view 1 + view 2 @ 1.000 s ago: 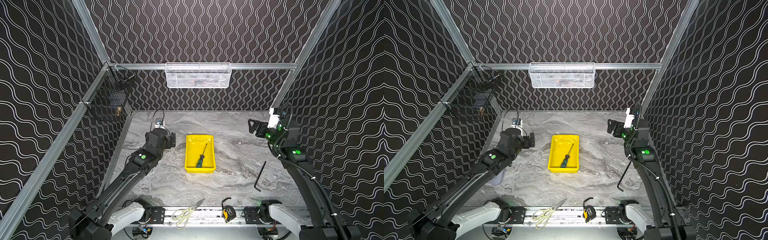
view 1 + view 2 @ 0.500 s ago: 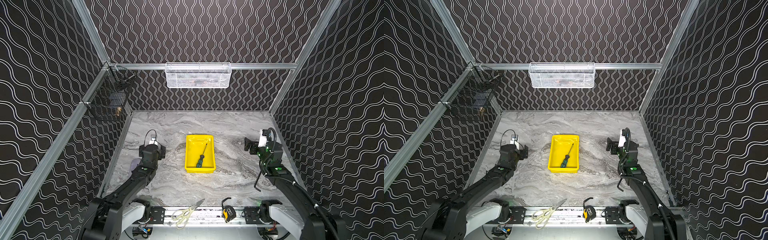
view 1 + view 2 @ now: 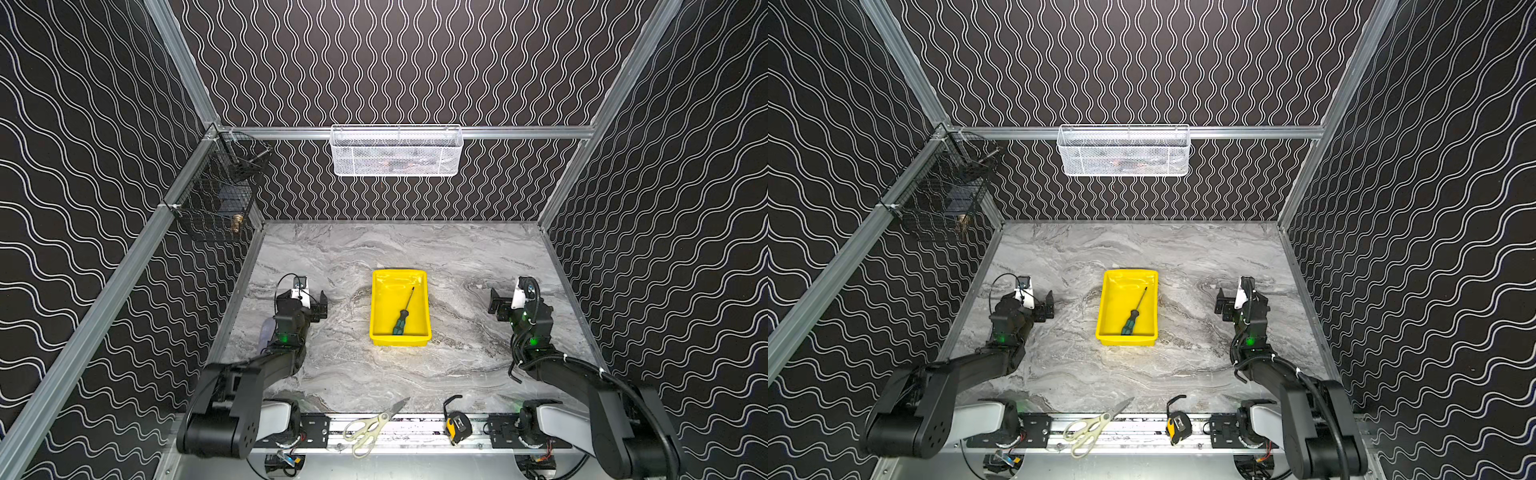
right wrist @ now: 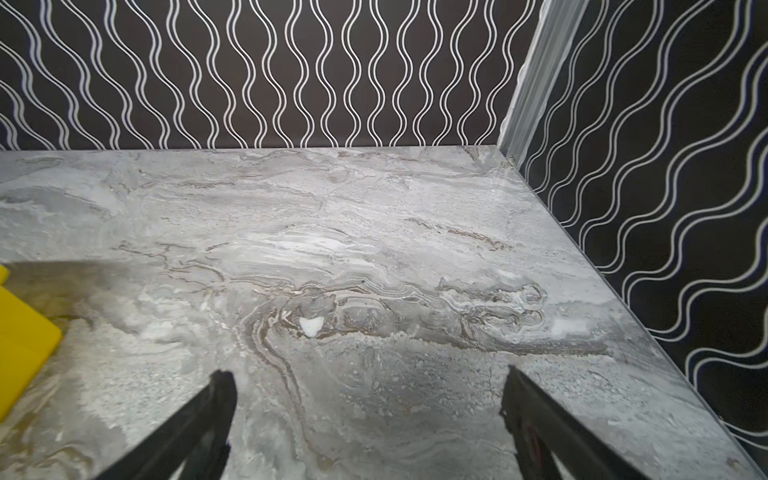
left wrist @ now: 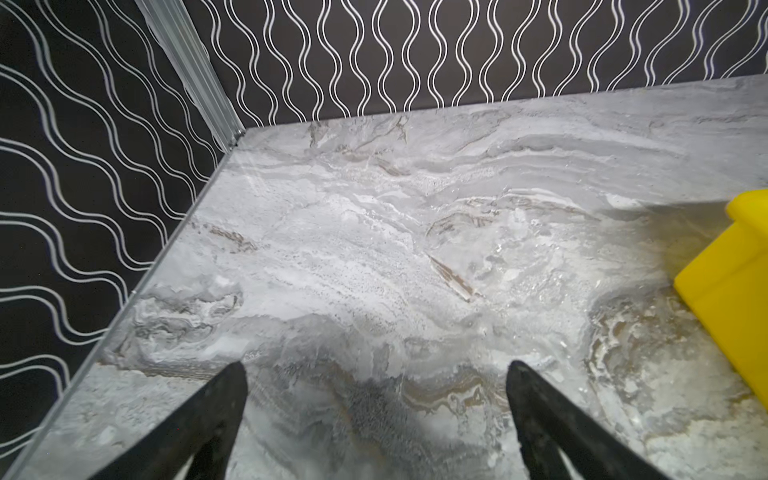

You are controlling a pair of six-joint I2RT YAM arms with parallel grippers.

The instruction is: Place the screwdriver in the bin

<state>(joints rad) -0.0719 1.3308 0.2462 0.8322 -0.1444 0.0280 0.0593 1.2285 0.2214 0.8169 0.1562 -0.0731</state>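
Note:
The screwdriver, green and black in the handle with a thin dark shaft, lies aslant inside the yellow bin at the middle of the marble table in both top views. My left gripper hovers low to the left of the bin, open and empty. In the left wrist view the left gripper stands wide over bare marble, with a corner of the bin at the edge. My right gripper is open and empty to the right of the bin.
Scissors and a yellow tape measure lie by the front rail. A black hex key shows partly beside the right arm. A white mesh basket hangs on the back wall and a black wire basket on the left wall.
Both arms have drawn back toward the front and dropped lower, with the grippers now low on either side of the bin. The screwdriver has stayed in the bin.

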